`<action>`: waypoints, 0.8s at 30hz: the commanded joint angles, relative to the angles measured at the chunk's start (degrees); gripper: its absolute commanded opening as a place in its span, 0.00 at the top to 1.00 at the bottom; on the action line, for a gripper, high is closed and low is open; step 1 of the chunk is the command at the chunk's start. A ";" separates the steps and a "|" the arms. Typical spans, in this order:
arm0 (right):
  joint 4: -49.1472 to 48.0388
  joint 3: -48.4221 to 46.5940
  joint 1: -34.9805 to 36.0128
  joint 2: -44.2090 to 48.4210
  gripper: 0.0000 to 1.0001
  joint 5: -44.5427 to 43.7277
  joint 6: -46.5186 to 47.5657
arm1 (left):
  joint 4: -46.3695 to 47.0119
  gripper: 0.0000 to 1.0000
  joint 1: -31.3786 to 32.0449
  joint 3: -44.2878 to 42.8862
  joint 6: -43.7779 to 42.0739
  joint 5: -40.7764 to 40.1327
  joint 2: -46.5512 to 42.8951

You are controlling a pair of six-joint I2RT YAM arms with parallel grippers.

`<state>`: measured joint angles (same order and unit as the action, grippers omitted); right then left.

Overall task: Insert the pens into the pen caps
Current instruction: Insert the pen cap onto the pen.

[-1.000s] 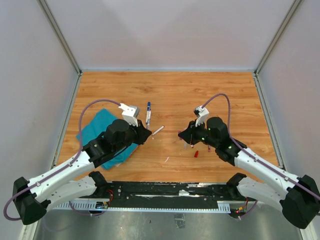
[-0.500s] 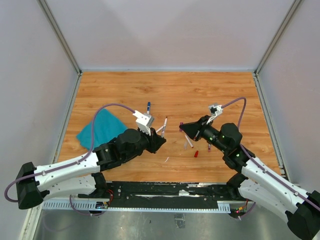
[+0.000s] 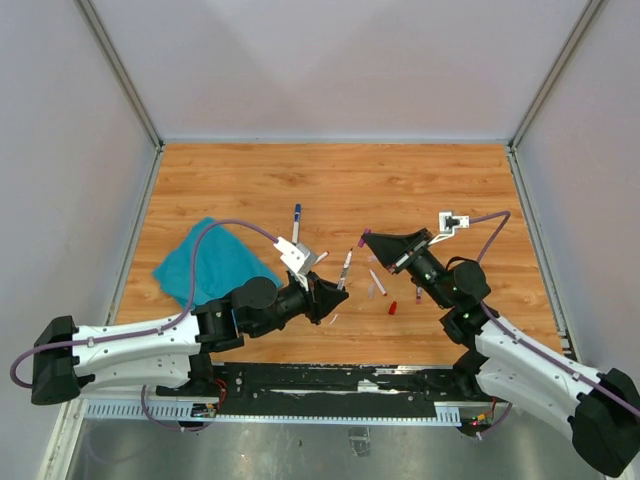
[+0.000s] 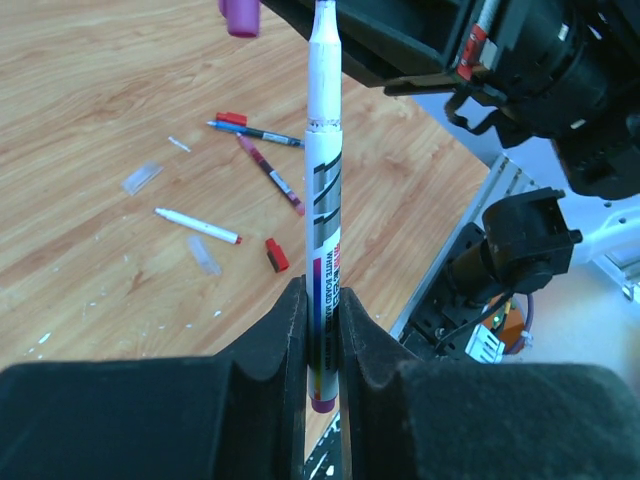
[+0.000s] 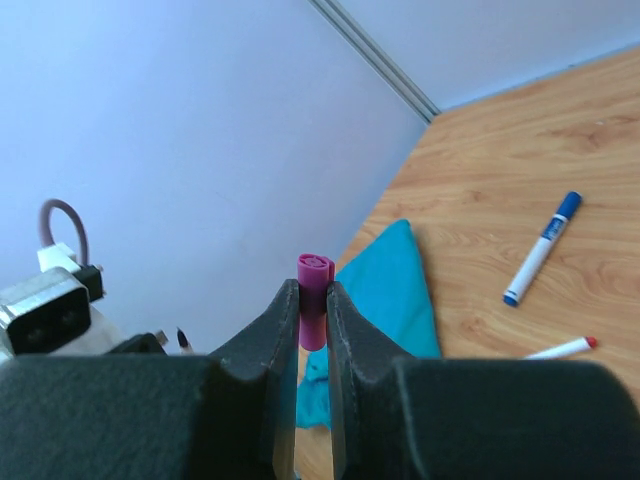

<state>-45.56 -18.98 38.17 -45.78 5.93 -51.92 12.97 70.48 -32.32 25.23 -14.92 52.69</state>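
Just beside the purple cap (image 4: 240,15) stands the left gripper's (image 4: 320,297) pen (image 4: 322,150).

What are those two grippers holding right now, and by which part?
The left gripper pinches a white pen low on its barrel, near the magenta end. The right gripper pinches a purple cap by its sides.

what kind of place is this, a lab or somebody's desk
Most likely a robot lab test cell: a wood table boxed in by plain white walls, two arms bolted to a rail at its near edge, with pens and caps scattered as practice pieces.
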 commanded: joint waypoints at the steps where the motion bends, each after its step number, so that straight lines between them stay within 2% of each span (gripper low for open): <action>1: -15.40 0.82 -0.85 -2.54 0.99 -0.11 -4.72 | 5.64 1.00 0.80 0.33 -2.72 1.62 -1.14; 8: -23.24 0.34 -0.84 -6.02 0.99 1.75 -6.46 | 4.67 0.99 0.98 -0.12 -3.25 1.63 -0.42; 24: -23.05 -1.05 -0.83 -6.12 0.99 6.63 -6.05 | 4.60 0.99 0.98 -0.12 -3.13 1.12 0.07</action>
<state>-66.06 -18.59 38.17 -52.40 9.76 -58.30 14.96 71.00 -31.99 22.94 -13.39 52.75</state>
